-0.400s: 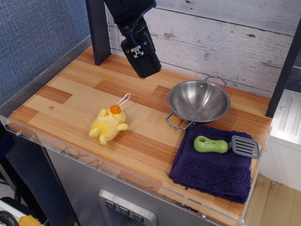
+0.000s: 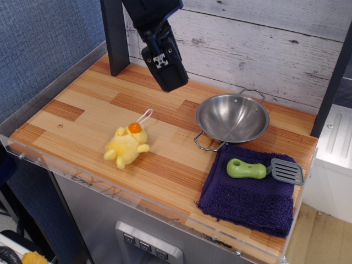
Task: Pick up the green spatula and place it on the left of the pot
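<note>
Nothing has moved since a moment ago — the gripper, fingers apparently together, hangs far from the green spatula — so picking hasn't begun.

One green spatula, a single lime-handled toy with a grey slotted blade. One pot, shiny steel, and it carries two wire loop handles (one at the back rim, one at the front). One dark purple towel. One yellow plush duck, with one white hanging loop on its head. One gripper, black, hanging over the back of the one wooden worktop. Two dark upright posts stand at the back, one at each end. Below the front edge there is a row of three small buttons on a grey panel.
</note>
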